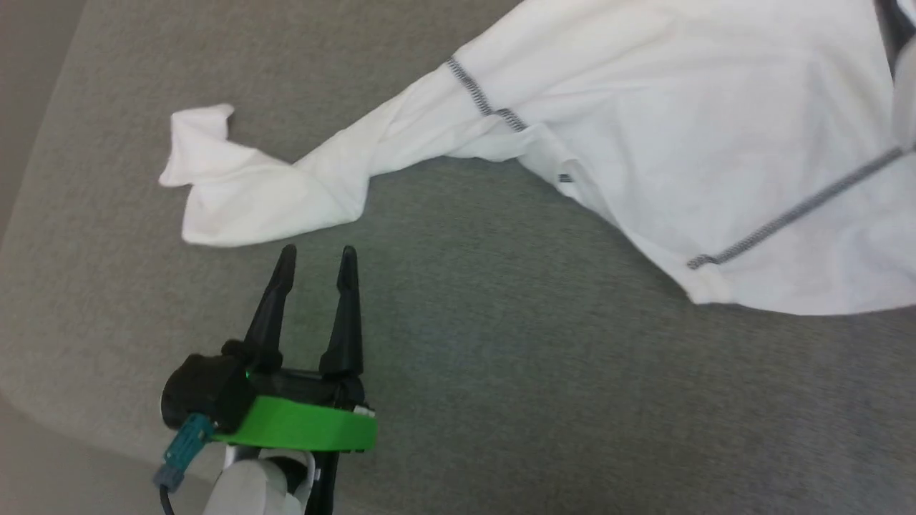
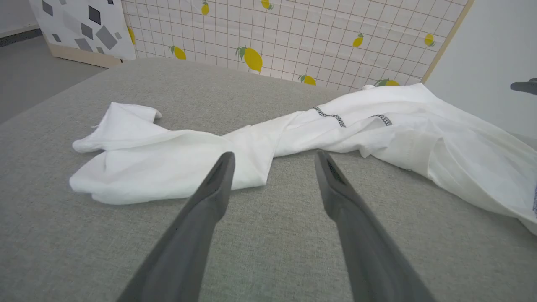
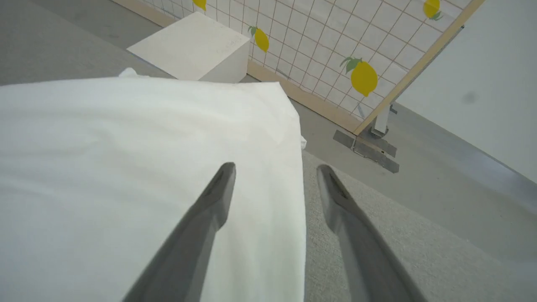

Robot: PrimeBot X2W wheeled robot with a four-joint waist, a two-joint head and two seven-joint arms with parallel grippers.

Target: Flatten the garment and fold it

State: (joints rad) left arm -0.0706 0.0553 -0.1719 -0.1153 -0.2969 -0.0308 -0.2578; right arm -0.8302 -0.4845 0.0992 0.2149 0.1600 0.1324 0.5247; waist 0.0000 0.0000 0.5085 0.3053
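The garment [image 1: 687, 136] is a white long-sleeved shirt with dark zigzag seams, lying on the grey padded surface [image 1: 501, 372]. Its body covers the upper right of the head view, and one sleeve [image 1: 272, 186] runs down-left and ends crumpled. My left gripper [image 1: 318, 259] stands open just below that sleeve end, apart from it; in the left wrist view the gripper [image 2: 272, 161] has the garment [image 2: 176, 167] right ahead of its fingertips. My right gripper [image 3: 275, 172] is open over an edge of the garment [image 3: 147, 176], with nothing held.
A lemon-patterned grid screen [image 2: 293, 37] stands behind the surface. A rigid white box [image 3: 197, 46] sits on the floor beside the screen's base. The surface's edge [image 1: 43, 408] curves along the lower left of the head view, and bare grey padding lies below the garment.
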